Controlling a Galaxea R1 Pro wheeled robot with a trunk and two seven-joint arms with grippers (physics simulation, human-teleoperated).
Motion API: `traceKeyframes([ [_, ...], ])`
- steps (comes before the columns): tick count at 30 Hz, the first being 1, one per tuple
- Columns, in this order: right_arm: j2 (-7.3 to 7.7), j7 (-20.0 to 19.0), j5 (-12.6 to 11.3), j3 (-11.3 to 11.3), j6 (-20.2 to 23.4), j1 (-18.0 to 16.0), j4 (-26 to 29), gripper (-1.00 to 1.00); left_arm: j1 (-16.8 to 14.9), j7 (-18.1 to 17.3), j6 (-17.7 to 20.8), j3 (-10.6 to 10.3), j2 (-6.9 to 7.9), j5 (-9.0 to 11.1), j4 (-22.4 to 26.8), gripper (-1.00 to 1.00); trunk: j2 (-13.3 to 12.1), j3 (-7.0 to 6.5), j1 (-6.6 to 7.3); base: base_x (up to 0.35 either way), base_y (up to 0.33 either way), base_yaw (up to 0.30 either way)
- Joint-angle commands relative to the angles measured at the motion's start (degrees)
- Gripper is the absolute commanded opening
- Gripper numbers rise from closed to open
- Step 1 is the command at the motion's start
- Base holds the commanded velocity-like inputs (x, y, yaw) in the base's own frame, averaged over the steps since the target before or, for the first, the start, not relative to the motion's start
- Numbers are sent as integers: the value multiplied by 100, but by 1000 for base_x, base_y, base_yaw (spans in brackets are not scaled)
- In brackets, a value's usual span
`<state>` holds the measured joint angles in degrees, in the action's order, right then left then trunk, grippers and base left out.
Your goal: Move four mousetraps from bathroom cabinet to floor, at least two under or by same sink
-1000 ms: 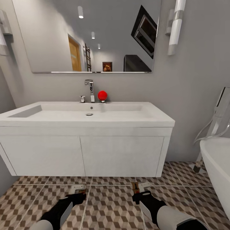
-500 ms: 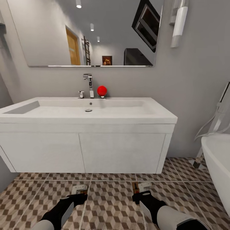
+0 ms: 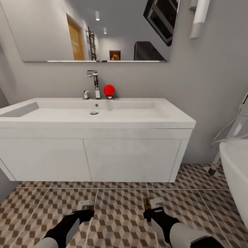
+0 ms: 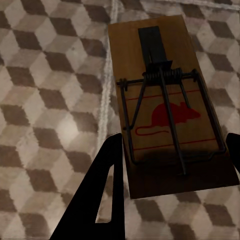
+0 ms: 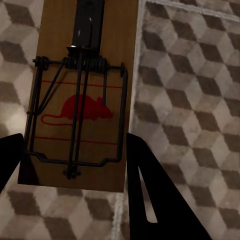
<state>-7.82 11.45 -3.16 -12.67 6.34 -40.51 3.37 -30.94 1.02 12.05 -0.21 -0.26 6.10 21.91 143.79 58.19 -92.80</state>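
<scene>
Each gripper holds a mousetrap low over the cube-patterned bathroom floor (image 3: 120, 213). My left gripper (image 3: 86, 210) is shut on one mousetrap (image 3: 85, 205), a tan board with a red mouse print (image 4: 167, 105) between my dark fingers (image 4: 107, 192). My right gripper (image 3: 148, 209) is shut on another mousetrap (image 3: 146, 202), whose board and wire spring (image 5: 82, 100) sit between its fingers (image 5: 145, 190). The white sink (image 3: 93, 115) sits on a wall-hung white vanity straight ahead, with both traps just in front of its lower edge. The cabinet is in view.
A chrome faucet (image 3: 93, 82) and a red ball (image 3: 109, 90) stand at the sink's back edge under a wall mirror (image 3: 89, 27). A white bathtub (image 3: 236, 172) with a hand shower stands at the right. Open floor runs under the vanity (image 3: 131, 162).
The whole view has shifted: the sink and mirror sit higher and larger in the picture, so the camera has moved. Both grippers keep their traps and their place in the view.
</scene>
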Motion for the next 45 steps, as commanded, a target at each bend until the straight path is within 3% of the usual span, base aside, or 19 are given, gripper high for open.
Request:
traceKeyframes([
  [1,0,13,-53,-49,-5,-1,9,-100,0,26,35,-5,0,50,10,-100,4,28,-1,0,0,0],
  [45,39,16,-53,-45,-91,-1,-118,-100,0,21,35,-5,0,49,4,-100,63,1003,-114,0,0,0],
])
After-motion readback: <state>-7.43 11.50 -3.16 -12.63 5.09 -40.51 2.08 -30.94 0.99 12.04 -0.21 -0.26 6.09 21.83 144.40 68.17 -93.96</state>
